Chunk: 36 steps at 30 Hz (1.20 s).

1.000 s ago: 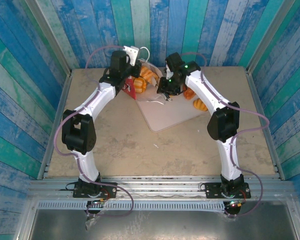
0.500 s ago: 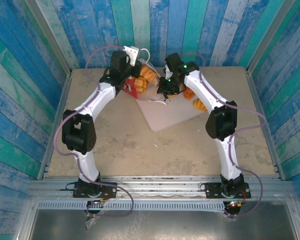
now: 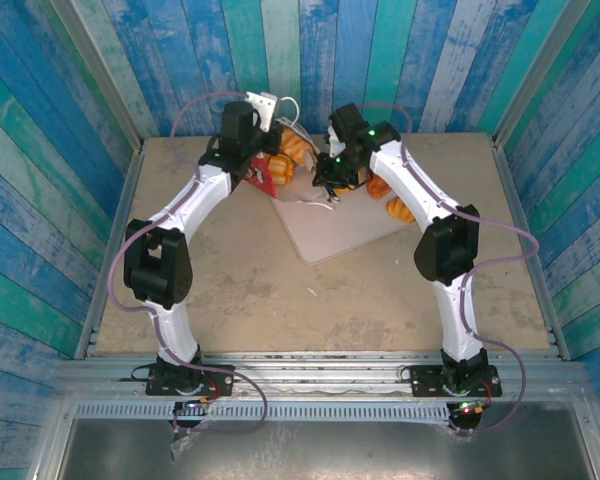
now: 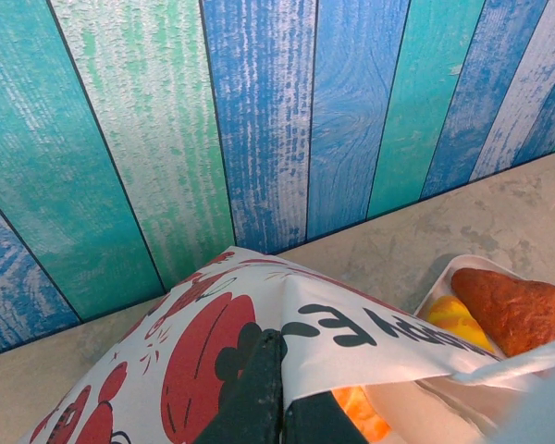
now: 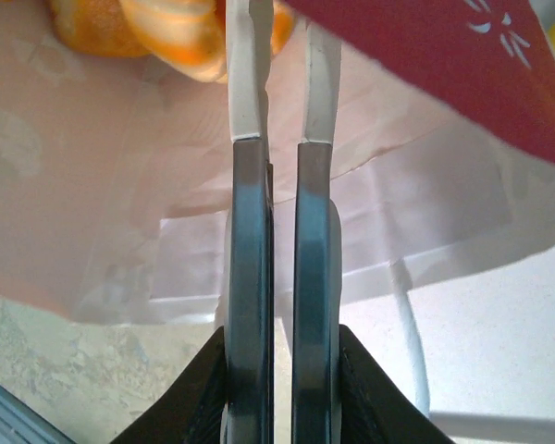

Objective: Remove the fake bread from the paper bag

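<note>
The bread [image 4: 356,412] is seen inside the paper bag [image 4: 203,351], just under the left gripper [image 4: 274,351], which is clamped on the bag's top edge; other pieces are laid on the tray [image 3: 330,235] beyond it; the right gripper [image 5: 282,74] is closed at the bag's mouth, bread just past its tips, though whether paper is pinched cannot be told; if only paper is caught, the bag may be torn or dragged.

Upper centre overhead, the red-and-white patterned paper bag [image 3: 257,180] is mostly hidden behind the left arm's black wrist [image 3: 238,128]. Bottom centre of the left wrist view, its edge half covers a glossy orange toy pastry [image 4: 356,413]; the bottom edge crops both.
</note>
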Motion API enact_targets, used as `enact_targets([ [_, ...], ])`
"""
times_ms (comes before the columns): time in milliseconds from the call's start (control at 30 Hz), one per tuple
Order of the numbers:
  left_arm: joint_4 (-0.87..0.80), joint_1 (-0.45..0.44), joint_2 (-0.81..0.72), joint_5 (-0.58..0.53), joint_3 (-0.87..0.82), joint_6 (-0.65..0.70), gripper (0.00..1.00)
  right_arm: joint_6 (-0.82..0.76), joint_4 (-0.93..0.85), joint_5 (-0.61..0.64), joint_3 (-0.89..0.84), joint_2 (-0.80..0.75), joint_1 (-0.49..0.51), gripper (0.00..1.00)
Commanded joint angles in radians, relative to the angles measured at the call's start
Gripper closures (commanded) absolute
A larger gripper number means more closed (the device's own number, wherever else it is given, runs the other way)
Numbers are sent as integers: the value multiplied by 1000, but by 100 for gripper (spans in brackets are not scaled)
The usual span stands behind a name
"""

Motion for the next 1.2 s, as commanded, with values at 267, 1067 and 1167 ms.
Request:
enact_targets([
  [267, -36, -7, 10, -6, 14, -36, 100, -55, -23, 35, -93, -175, 32, 99],
  [1067, -38, -7, 24, -50, 36, -47, 100, -69, -191, 99, -261, -424, 51, 99],
  [1167, -37, -6, 24, -48, 40, -46, 100, -60, -212, 98, -279, -460, 41, 99],
])
